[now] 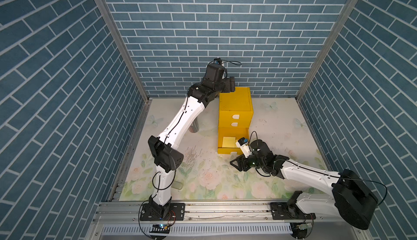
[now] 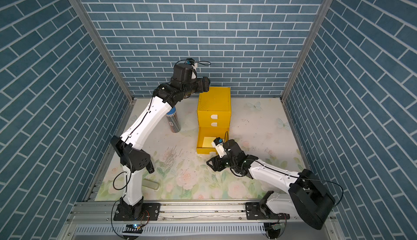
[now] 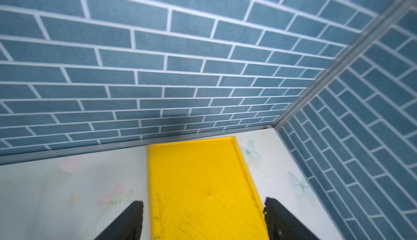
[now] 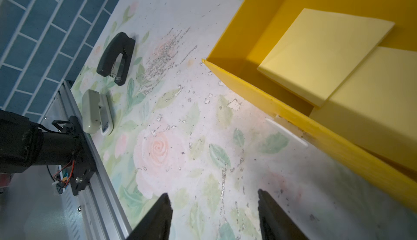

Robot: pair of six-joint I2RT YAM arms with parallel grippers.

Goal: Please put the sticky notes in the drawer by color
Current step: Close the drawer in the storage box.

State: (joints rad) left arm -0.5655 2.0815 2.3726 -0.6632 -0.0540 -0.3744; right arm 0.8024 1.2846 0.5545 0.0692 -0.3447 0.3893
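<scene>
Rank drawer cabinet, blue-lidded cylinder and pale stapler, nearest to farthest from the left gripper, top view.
From the left gripper:
1. yellow drawer cabinet: at its fingertips.
2. blue-lidded clear cylinder: left of the cabinet.
3. pale stapler: front-left table edge.

Both top views look down from six o'clock over the whole tabletop (image 1: 277,123); only the right wrist view shows the open drawer (image 3: 203,182).

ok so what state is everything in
drawer cabinet, top two drawers shut, bottom one pulled open
yellow sticky notes, two lying in the open bottom drawer
left end effector, open, above the cabinet top
right end effector, open, empty, beside the open drawer
black stapler, closed, lying down
pale stapler, closed, lying down
clear cylinder, upright, blue lid on
</scene>
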